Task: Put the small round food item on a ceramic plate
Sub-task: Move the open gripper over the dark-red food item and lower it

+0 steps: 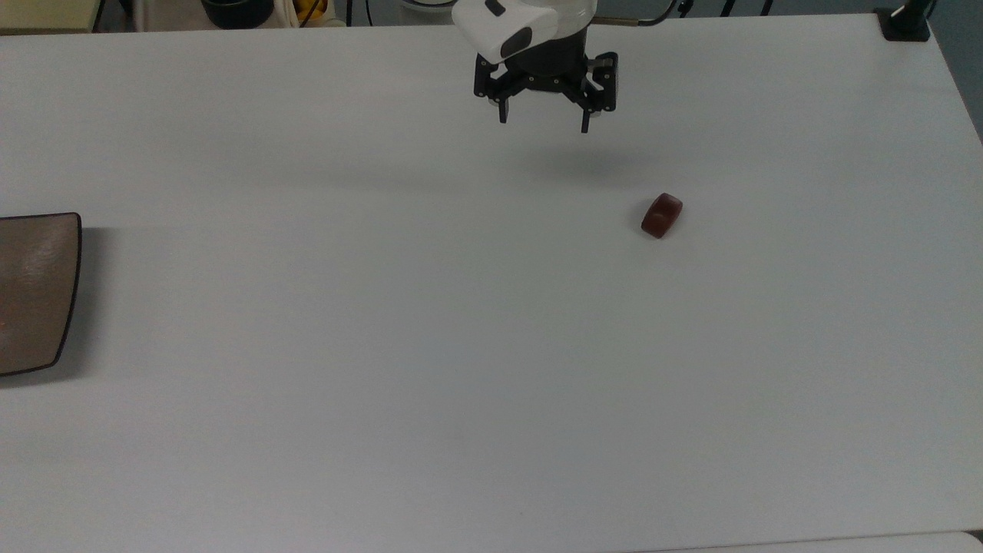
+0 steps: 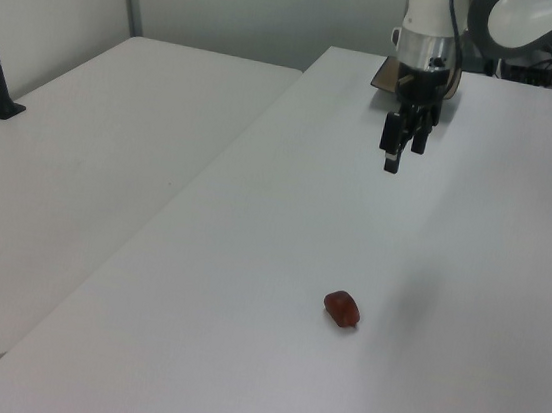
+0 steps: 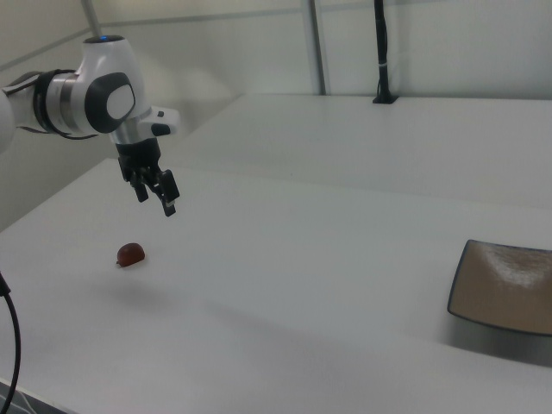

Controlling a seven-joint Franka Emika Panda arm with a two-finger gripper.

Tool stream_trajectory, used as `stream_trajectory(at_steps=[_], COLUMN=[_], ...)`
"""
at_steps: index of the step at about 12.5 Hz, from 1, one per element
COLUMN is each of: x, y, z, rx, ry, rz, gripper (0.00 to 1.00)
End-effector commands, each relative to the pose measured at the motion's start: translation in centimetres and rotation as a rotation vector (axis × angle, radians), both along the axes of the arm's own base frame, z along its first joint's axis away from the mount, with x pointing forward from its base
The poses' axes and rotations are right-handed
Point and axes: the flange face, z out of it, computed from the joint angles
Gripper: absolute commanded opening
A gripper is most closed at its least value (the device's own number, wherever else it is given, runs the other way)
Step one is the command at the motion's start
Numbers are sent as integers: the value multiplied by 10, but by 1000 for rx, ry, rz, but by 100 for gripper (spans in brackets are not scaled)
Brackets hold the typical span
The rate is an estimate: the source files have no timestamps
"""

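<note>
I am holding my end effector (image 1: 544, 123) up in the air over the table (image 1: 461, 346), with its two fingers spread wide apart and nothing between them. It is hanging near the far edge in the top view, and its shadow is lying on the white top below it.

The small round food item (image 1: 661, 215) is sitting on the table, down and to the top view's right of my end effector, near but not touching. To do this step well, I think I am needing to slide over until the little lump sits right between my fingers, then go down slowly and squeeze softly. It looks shiny and rounded, so it could roll or slip out if I am pinching off-centre.

The ceramic plate (image 1: 34, 292) is lying far away, at the top view's left edge, well apart from the food. Nothing is standing between them on the table.

A black post (image 3: 380, 52) is standing on the next table, far off.
</note>
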Motion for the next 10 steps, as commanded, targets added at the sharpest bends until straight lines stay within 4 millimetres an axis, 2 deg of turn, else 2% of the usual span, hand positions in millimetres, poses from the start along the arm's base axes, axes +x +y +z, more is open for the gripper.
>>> stream_trajectory(at_steps=[1, 3, 6, 10], x=[10, 9, 3, 11], y=[28, 35, 72, 85], z=[4, 6, -22, -30], rx=[92, 102, 100, 129], ry=[-18, -10, 42, 28], rz=[-112, -179, -208, -327], gripper=[100, 100, 100, 100])
